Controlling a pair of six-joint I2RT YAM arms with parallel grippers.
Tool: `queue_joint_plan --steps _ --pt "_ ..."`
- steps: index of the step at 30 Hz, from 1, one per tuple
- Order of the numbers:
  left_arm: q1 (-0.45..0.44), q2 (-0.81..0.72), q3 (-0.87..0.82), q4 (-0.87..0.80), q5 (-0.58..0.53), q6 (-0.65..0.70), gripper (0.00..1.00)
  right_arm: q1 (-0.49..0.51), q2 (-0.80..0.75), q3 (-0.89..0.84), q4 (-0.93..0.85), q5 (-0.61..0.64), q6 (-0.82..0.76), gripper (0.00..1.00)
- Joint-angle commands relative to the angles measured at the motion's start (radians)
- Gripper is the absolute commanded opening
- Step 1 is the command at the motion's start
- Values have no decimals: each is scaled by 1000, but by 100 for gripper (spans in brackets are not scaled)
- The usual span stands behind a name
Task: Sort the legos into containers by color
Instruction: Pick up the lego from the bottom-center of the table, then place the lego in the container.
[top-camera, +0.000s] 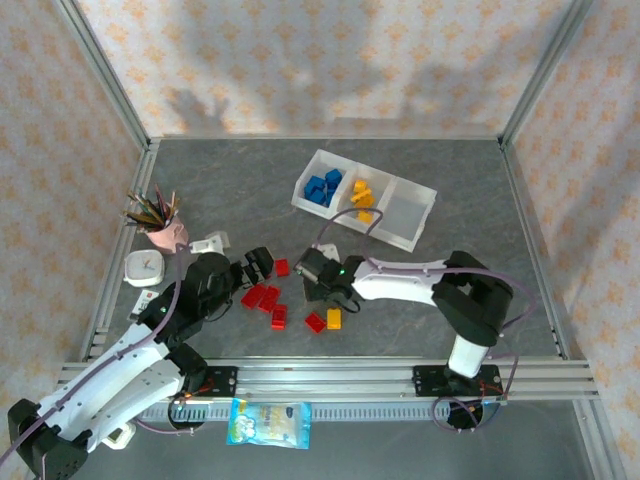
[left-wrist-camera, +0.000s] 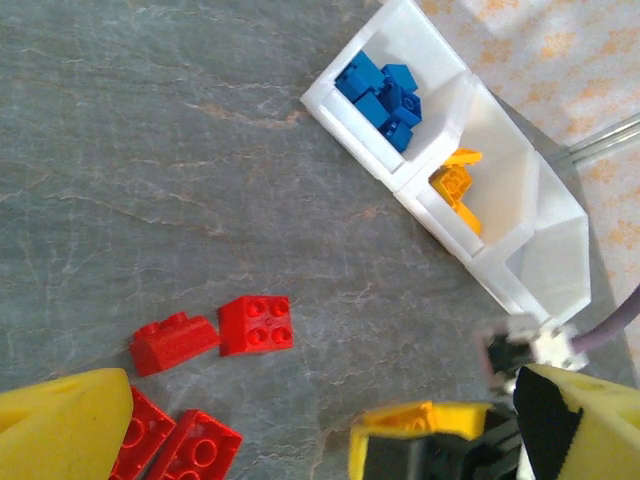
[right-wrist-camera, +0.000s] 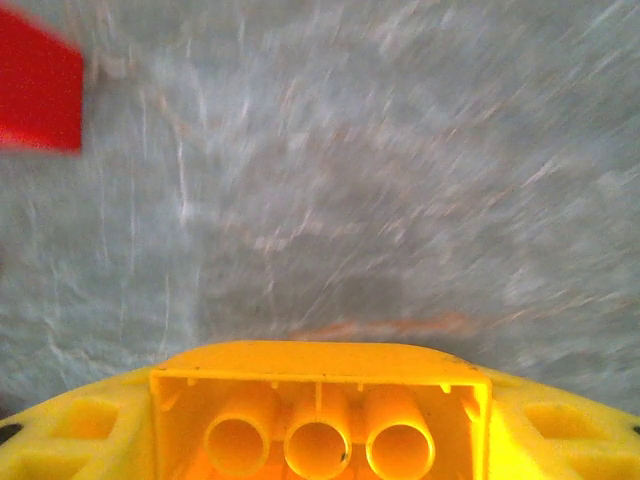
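Blurrily, right fingers (right-wrist-camera: 70, 435) clamp a yellow lego (right-wrist-camera: 318, 415), cut off below; left fingers (left-wrist-camera: 60, 430) stand apart.

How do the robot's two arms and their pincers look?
The left arm and the right arm have white shells, black joints and a lilac cable alongside. The left pincer and right pincer carry yellow fingers, one with a black patch.

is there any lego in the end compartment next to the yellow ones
No, the end compartment of the tray is bare inside, while the yellow legos and the blue legos sit in the other two.
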Motion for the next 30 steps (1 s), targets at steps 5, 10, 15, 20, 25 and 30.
queue_joint_plan --steps 5,10,15,20,25,30 --pt "10 89 104 119 62 77 99 -180 -121 107 -41 81 -108 57" --pt "10 171 146 214 111 106 99 -321 -109 179 -18 87 -174 57" --pt "10 276 186 310 153 117 99 -451 -10 288 3 80 -224 57" --pt "10 368 223 373 168 132 99 -534 125 404 17 74 -257 58" --pt "15 426 245 412 167 143 99 -585 261 534 10 81 -284 63" --pt "28 464 267 419 191 145 99 -598 329 643 -38 72 -305 74"
